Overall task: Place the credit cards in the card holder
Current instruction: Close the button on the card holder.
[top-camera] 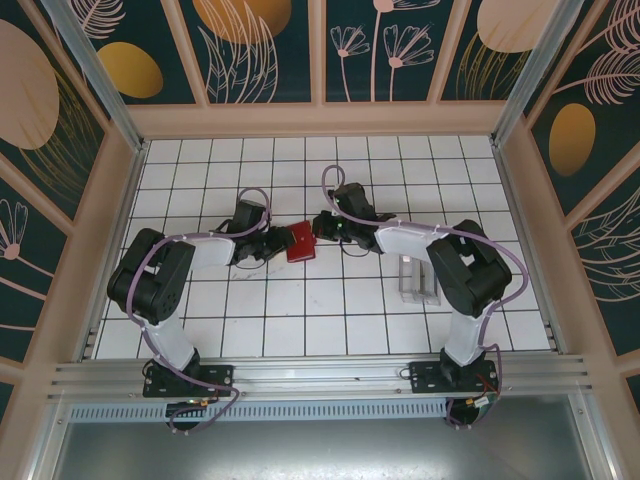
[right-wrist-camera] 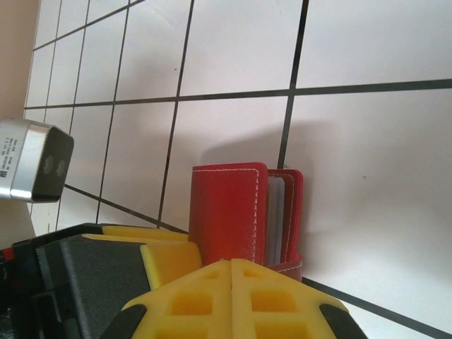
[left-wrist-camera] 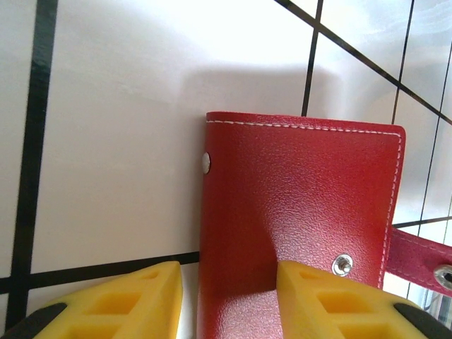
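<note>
Left hand (left-wrist-camera: 227, 275) astride card holder (left-wrist-camera: 304, 191), its bottom cut off

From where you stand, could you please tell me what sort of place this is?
Probably a robot test cell: a white grid-lined tabletop boxed in by botanical-print wall panels, with the left arm and right arm bolted to an aluminium rail at its near edge.

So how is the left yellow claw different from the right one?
The left gripper has its fingers apart; the right gripper has its fingers pressed together. Part of the red card holder shows in the left gripper's gap, while the right gripper holds nothing and the card holder stands just beyond its tips. Both have yellow fingers and both are close to the card holder.
</note>
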